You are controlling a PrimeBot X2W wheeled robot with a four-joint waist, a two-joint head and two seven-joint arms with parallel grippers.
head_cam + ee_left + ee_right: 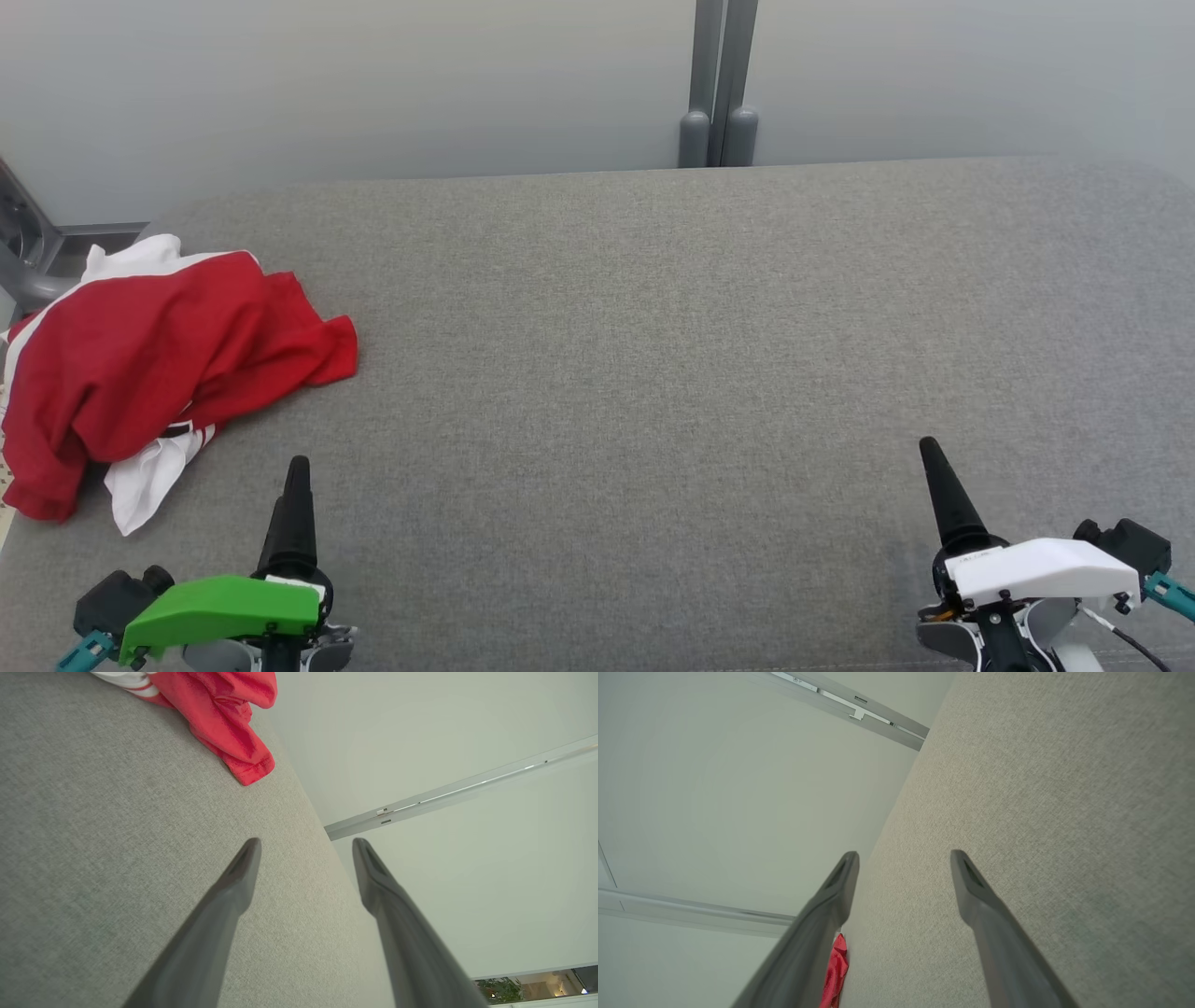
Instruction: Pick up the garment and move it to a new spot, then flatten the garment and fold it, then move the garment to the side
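Head view: the red-and-white garment point(159, 364) lies crumpled at the left edge of the bench point(653, 373). Left pincer point(306, 847) and right pincer point(903, 858) stand wide open, holding nothing. Judged light, limp, unbreakable cloth; pinch a raised red fold, not the flat hem.

A grey woven-fabric surface point(653, 373) spreads across the lower head view. Pale, evenly lit wall panels point(373, 84) stand behind it, split at upper centre by a grey double post point(719, 84). At the lower right of the left wrist view is possibly a leafy plant point(502, 990).
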